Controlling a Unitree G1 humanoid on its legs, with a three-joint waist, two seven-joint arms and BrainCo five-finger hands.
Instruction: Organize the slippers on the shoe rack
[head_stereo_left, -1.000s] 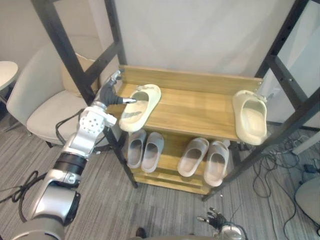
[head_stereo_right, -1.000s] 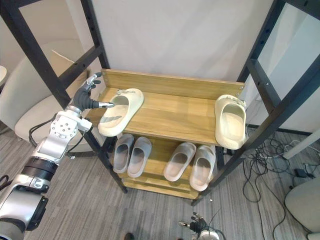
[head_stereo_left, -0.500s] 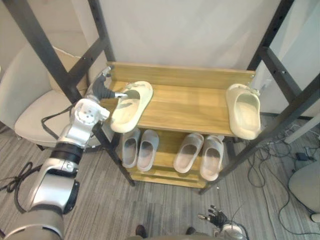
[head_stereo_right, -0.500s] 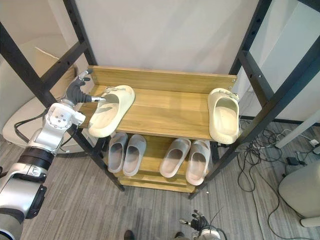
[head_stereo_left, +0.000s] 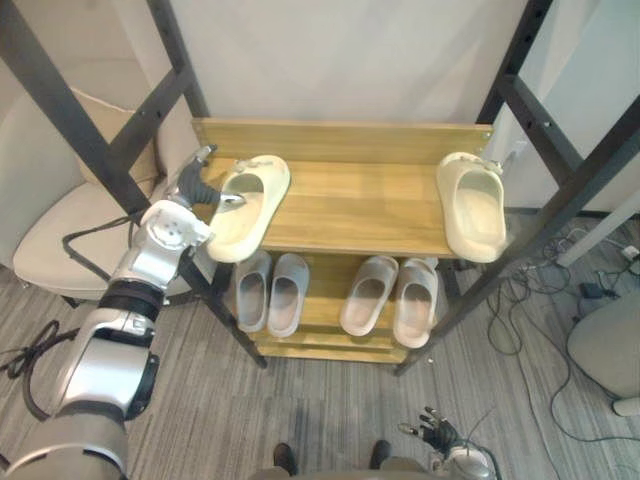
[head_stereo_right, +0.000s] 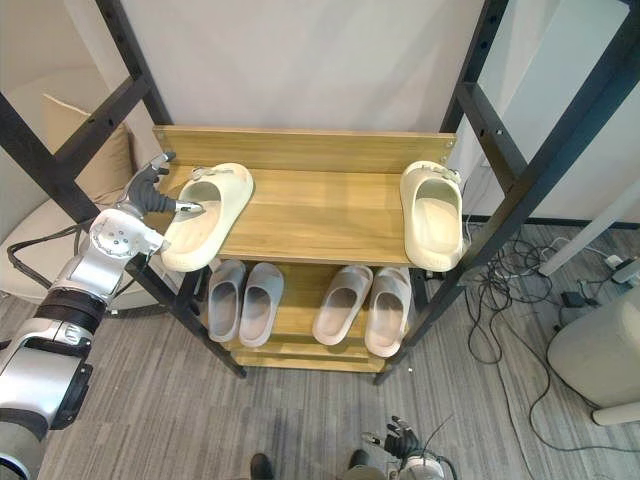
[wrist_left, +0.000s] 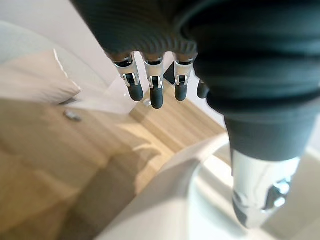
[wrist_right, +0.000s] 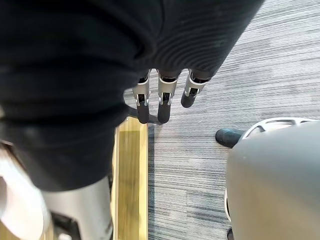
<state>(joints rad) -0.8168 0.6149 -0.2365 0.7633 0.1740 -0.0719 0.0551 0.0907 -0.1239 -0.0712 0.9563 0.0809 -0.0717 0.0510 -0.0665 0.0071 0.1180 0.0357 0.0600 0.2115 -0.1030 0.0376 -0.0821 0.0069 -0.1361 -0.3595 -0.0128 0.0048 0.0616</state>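
The left cream slipper (head_stereo_left: 247, 200) lies left of centre in the frame, on the top shelf (head_stereo_left: 360, 205) of the shoe rack (head_stereo_left: 340, 133), set at an angle with its near end overhanging the shelf's front left corner. The right cream slipper (head_stereo_left: 473, 205) lies at the shelf's right end, well apart from the first, with its near end at the front edge. The left hand (head_stereo_left: 193, 187) is just beside the left cream slipper, at the shelf's left end. It is open: the thumb (wrist_left: 260, 195) reaches over the slipper's rim into its opening, and the fingers (wrist_left: 156, 92) are straight and clear of the slipper, above the bare wood. On the lower shelf (head_stereo_left: 330, 335) one pair of grey slippers (head_stereo_left: 270, 292) lies on the left and a second grey pair (head_stereo_left: 390, 297) on the right. The right hand (head_stereo_left: 437, 436) hangs at the bottom edge of the frame, right of centre, above the grey floor (head_stereo_left: 230, 420), fingers relaxed and holding nothing. A pale chair (head_stereo_left: 45, 235) stands at the left edge, and loose cables (head_stereo_left: 545, 300) lie on the floor at the right
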